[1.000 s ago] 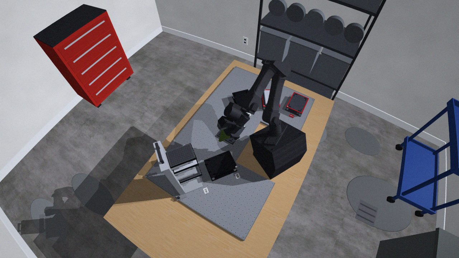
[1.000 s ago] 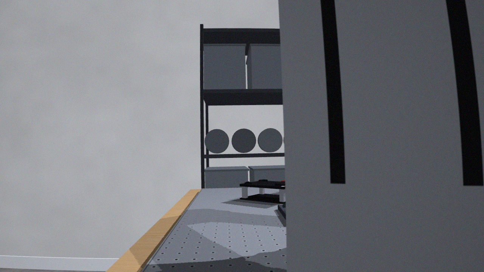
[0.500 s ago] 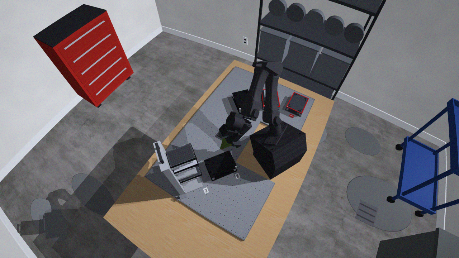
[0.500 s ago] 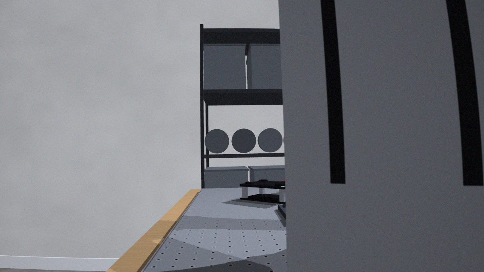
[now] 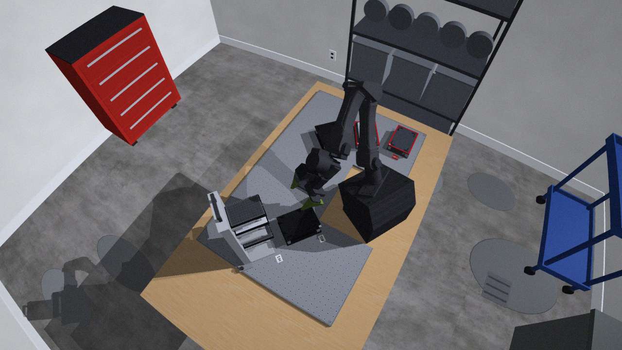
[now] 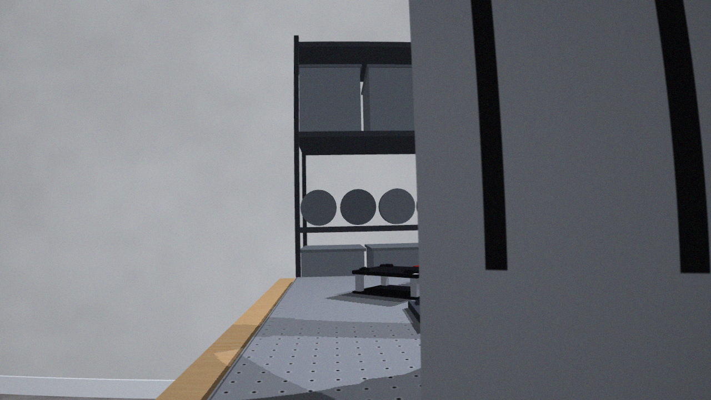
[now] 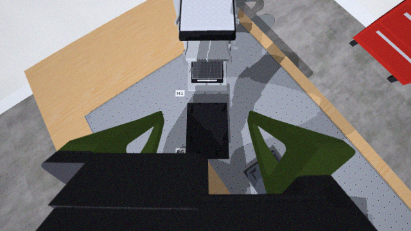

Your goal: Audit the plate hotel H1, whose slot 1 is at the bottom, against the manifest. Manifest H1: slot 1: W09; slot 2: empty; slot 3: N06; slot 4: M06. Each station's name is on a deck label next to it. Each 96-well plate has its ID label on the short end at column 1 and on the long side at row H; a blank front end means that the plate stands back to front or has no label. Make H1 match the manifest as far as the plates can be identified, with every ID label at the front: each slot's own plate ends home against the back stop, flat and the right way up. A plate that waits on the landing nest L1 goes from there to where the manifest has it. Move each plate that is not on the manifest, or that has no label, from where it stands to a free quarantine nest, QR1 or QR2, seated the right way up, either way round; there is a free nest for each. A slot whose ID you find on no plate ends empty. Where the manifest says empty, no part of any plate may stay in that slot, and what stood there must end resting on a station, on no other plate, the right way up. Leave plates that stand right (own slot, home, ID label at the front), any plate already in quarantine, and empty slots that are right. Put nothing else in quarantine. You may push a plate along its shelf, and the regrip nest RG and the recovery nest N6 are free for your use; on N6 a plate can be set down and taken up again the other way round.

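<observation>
I have the green-fingered end effector (image 7: 205, 135) spread wide and empty above the black regrip nest (image 7: 207, 128), facing the grey plate hotel H1 (image 7: 207, 52). A dark well plate (image 7: 207, 71) juts from a low slot; next I'd descend, straddle it squarely.

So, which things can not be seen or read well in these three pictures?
- Plate IDs in the hotel H1: too small in the top view, and the wrist view shows only plate tops.
- Lower slots: partly covered by the top plate.
- One red-rimmed quarantine nest: mostly behind the arm.
- Exterior view: a grey panel blocks the right half.
- Deck label by the black nest: half covered by the open gripper body.
</observation>
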{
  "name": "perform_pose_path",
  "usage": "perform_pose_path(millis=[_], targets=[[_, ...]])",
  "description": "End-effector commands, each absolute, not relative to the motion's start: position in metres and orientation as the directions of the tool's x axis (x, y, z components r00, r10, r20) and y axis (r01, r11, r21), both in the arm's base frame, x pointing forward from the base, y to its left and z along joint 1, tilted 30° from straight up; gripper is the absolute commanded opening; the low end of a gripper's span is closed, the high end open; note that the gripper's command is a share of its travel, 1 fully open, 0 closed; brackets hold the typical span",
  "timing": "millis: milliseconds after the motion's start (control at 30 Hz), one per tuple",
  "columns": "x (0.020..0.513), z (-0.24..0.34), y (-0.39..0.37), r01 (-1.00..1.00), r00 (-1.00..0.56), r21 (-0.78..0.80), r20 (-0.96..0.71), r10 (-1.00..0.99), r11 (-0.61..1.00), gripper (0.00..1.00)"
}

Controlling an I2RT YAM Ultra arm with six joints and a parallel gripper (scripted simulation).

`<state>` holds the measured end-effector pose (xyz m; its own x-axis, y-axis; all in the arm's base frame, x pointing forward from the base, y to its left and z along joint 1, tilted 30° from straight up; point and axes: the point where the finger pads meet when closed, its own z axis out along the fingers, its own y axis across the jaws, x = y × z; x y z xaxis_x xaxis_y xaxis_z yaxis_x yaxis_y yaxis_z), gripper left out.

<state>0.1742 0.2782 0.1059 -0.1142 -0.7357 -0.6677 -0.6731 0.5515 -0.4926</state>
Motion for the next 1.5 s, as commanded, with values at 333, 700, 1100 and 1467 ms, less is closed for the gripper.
perform_pose_path(millis=[333, 700, 1100, 1467], targets=[[0.155, 0.15, 0.288, -0.666, -0.121, -0.488, -0.674, -0.728, 0.563, 1.0], [0.139, 0.173, 0.298, -0.668, -0.123, -0.503, -0.652, -0.748, 0.548, 1.0], [0.129, 0.193, 0.304, -0.668, -0.123, -0.503, -0.652, -0.748, 0.548, 1.0], [0.131, 0.191, 0.3, -0.668, -0.127, -0.498, -0.656, -0.744, 0.553, 1.0]])
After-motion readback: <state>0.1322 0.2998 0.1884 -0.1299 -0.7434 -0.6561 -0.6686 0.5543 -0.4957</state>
